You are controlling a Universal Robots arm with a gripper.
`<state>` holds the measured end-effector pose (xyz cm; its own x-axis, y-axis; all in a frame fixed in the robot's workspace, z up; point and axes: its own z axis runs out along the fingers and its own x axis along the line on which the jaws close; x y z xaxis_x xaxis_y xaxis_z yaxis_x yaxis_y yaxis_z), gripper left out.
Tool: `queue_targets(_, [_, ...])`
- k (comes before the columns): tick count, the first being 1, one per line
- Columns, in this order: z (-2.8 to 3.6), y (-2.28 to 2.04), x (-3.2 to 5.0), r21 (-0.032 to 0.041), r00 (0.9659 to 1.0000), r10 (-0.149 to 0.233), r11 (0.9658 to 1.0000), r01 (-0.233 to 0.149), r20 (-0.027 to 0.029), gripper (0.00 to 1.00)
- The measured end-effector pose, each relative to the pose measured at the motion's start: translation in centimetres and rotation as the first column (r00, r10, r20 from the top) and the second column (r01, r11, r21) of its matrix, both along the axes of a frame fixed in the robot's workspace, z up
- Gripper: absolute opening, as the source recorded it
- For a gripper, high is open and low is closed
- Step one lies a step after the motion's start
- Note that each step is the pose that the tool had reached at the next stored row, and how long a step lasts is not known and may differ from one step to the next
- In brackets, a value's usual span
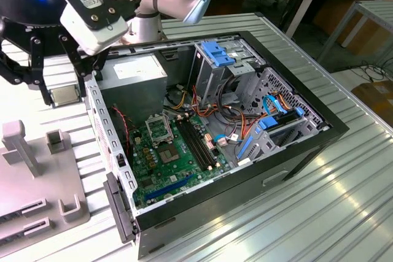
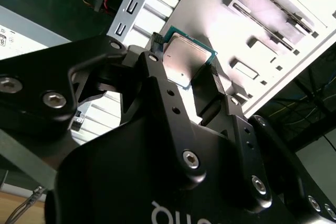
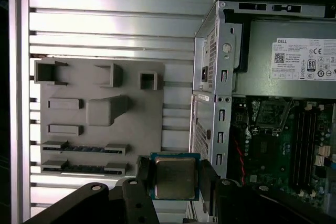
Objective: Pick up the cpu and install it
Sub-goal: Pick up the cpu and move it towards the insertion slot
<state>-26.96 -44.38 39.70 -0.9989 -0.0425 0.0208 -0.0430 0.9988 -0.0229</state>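
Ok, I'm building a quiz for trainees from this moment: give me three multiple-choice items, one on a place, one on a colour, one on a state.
1. Where is the gripper? A) inside the computer case; B) outside it, toward the exterior view's left; C) on the floor.
2. The circuit board is: A) green; B) white; C) orange.
3. The gripper is: A) open and empty; B) shut on a cable; C) shut on the cpu.
Answers: 1 B, it hangs beyond the case wall; 2 A, green shows between the components; 3 C, both wrist views show the chip clamped in it.
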Motion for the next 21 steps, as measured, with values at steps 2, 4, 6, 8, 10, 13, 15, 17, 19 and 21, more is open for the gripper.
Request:
queue_targets(2, [-0.01,0.00,0.38,0.0001,1.0000,0.000,1.0000,0.000,0.0001,0.47])
queue_targets(4, [0.00,0.00,0.73,0.0000,1.0000,0.000,1.0000,0.000,0.0000,0.47])
queue_targets(6, [-0.01,0.00,1.07,0.0001,1.0000,0.000,1.0000,0.000,0.0001,0.47])
queue_targets(8, [0.00,0.00,1.43,0.0001,1.0000,0.000,1.0000,0.000,0.0000,0.47])
queue_targets(10, [0.00,0.00,2.01,0.0000,1.0000,0.000,1.0000,0.000,0.0000,0.47])
queue_targets(13, [-0.01,0.00,2.84,0.0001,1.0000,0.000,1.0000,0.000,0.0001,0.47])
queue_targets(15, [-0.01,0.00,3.22,0.0001,1.0000,0.000,1.0000,0.000,0.0001,0.47])
queue_targets(17, [-0.01,0.00,3.63,0.0001,1.0000,0.000,1.0000,0.000,0.0000,0.47])
queue_targets(19, [0.00,0.00,4.04,0.0000,1.0000,0.000,1.0000,0.000,0.0001,0.47])
queue_targets(21, [-0.01,0.00,4.46,0.0001,1.0000,0.000,1.0000,0.000,0.0000,0.47])
